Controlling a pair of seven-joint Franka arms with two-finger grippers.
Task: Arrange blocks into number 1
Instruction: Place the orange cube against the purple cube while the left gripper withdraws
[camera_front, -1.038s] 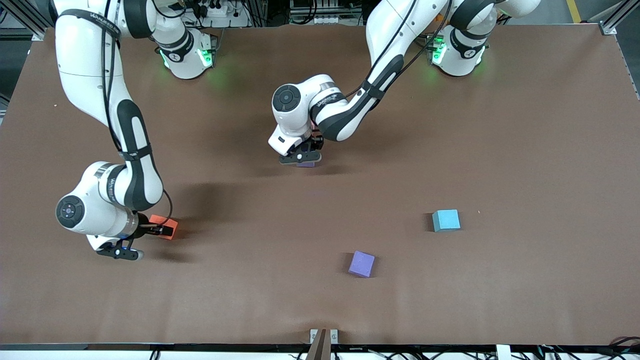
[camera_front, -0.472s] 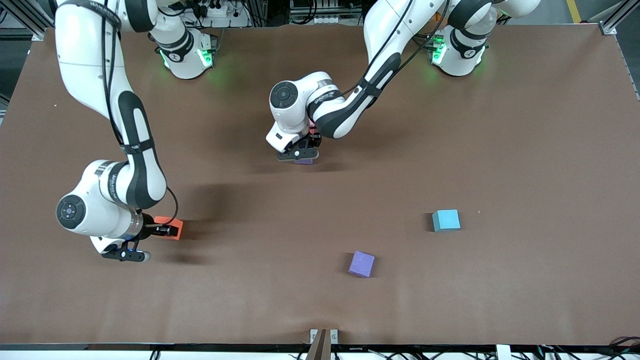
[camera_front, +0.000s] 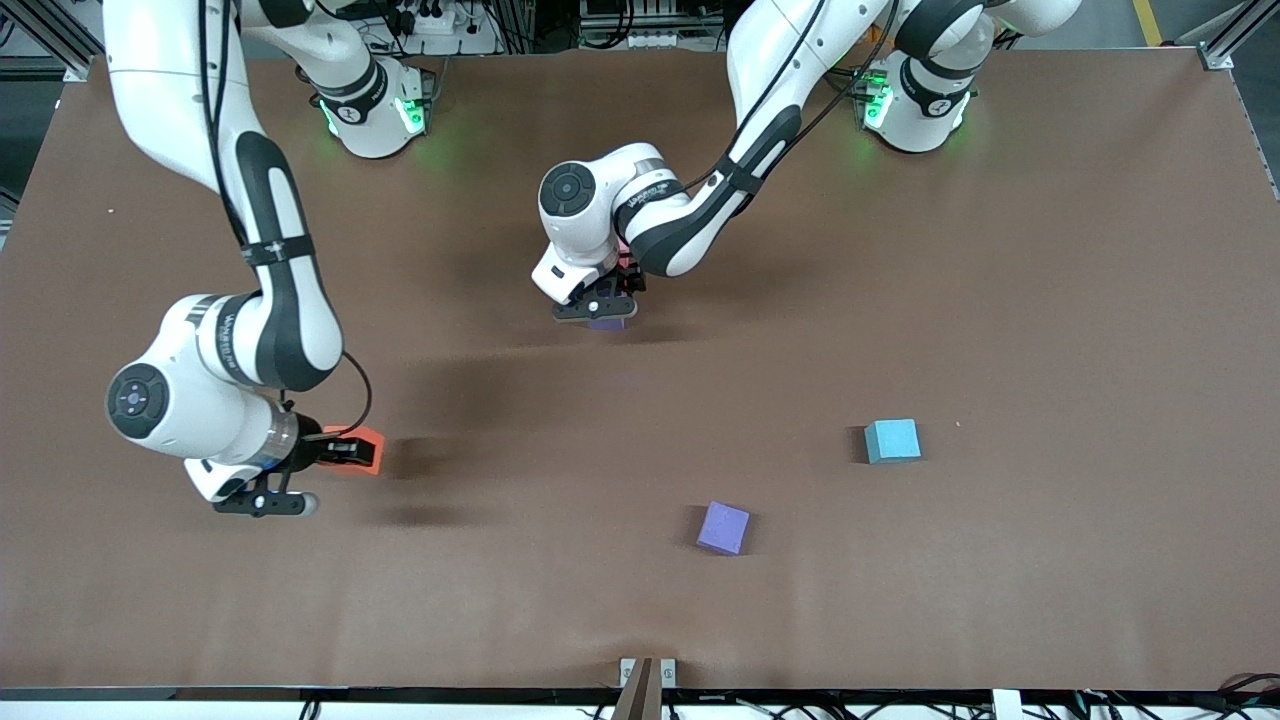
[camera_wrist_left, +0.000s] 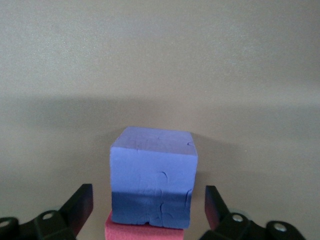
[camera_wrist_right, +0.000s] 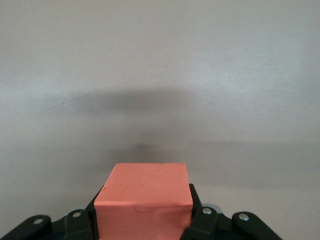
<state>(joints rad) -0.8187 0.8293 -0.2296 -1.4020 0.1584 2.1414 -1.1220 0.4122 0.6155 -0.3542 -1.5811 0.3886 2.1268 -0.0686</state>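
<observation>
The right gripper (camera_front: 345, 452) gripped an orange block (camera_front: 362, 447) well above the table at the right arm's end. At mid-table the left gripper (camera_front: 603, 310) stood with jaws spread either side of a purple block (camera_wrist_left: 153, 176) set touching a pink block (camera_wrist_left: 142, 233), apparently just placed. A second purple block (camera_front: 723, 527) and a cyan block (camera_front: 891, 440) lay loose nearer the camera. Next, the orange block likely needs carrying to the line.

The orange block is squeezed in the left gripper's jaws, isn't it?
Not quite. The orange block is squeezed in the right gripper, as the right wrist view shows. The left gripper stands open around a purple block.
</observation>
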